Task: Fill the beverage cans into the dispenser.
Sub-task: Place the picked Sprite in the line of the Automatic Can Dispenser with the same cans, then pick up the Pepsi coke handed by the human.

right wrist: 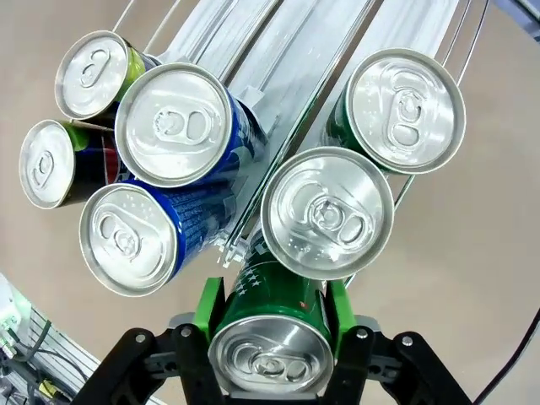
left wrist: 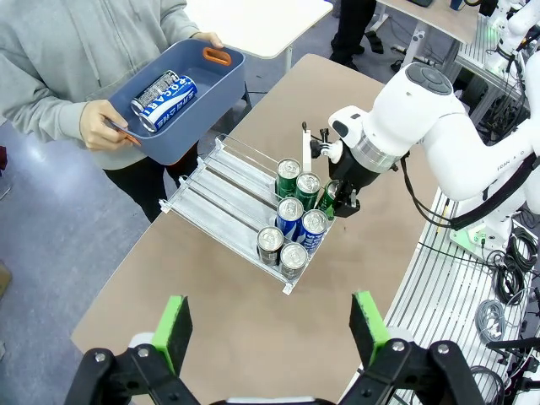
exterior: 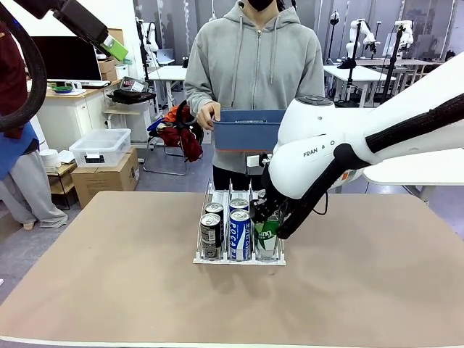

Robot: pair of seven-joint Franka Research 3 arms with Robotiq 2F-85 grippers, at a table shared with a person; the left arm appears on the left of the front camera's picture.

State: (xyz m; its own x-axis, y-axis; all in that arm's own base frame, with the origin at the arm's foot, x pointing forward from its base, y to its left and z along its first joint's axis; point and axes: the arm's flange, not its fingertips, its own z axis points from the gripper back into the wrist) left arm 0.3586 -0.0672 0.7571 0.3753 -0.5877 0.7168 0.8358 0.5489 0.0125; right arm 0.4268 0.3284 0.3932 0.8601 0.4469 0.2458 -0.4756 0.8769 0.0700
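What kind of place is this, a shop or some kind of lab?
Most likely a robotics lab or workshop: white work tables behind the person, a monitor at the side, and loose cables beside the brown table.

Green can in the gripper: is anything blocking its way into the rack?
Nothing visible does. The held green can is already at the front of the dispenser, in its right lane, with two green cans behind it.

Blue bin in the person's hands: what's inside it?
Inside the blue bin, two cans lie on their sides: one blue-and-white can, one black-and-silver can. In the front view its wall covers them.
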